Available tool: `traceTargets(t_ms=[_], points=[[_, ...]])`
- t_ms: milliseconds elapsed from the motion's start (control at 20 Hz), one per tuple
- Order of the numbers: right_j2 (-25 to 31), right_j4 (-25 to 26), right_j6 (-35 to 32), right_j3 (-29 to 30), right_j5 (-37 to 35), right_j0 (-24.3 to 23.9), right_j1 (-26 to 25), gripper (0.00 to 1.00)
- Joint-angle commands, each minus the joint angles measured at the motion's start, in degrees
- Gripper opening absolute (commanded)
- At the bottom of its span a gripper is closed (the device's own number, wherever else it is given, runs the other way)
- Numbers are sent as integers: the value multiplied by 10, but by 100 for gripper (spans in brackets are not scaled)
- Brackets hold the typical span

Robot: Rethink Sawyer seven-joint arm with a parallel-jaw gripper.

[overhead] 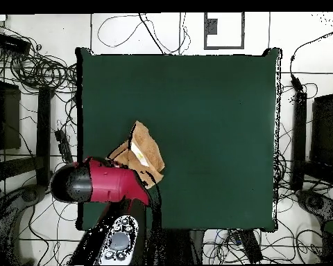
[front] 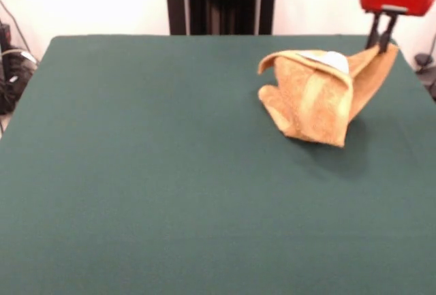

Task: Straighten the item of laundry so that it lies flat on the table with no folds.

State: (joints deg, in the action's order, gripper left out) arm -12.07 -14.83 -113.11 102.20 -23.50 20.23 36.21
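The orange-tan terry towel (front: 317,97) is bunched and folded at the far right of the dark green table (front: 170,172). One corner is lifted, and a white label shows at its top. My gripper (front: 382,44) is shut on that raised corner and holds it above the table. In the overhead view the towel (overhead: 143,154) lies near the table's left edge (overhead: 197,104), partly hidden under my red arm, and my gripper (overhead: 150,181) is at the towel's near end.
The robot's black pedestal (front: 221,1) stands behind the table's far edge. Cables and equipment (overhead: 30,69) lie on the floor around the table.
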Motion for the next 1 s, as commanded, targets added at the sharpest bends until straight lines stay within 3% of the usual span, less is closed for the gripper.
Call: traceTargets(t_ms=[50,250,550,750,1000], points=[[-17,-36,-165,-43,-103,13,23,0],[22,22,12,-3,-155,-124,101,0],[114,111,228,-3,-184,-315,131,0],[182,164,302,-50,-246,-418,128,0],[235,200,345,-127,-340,-482,120,0]])
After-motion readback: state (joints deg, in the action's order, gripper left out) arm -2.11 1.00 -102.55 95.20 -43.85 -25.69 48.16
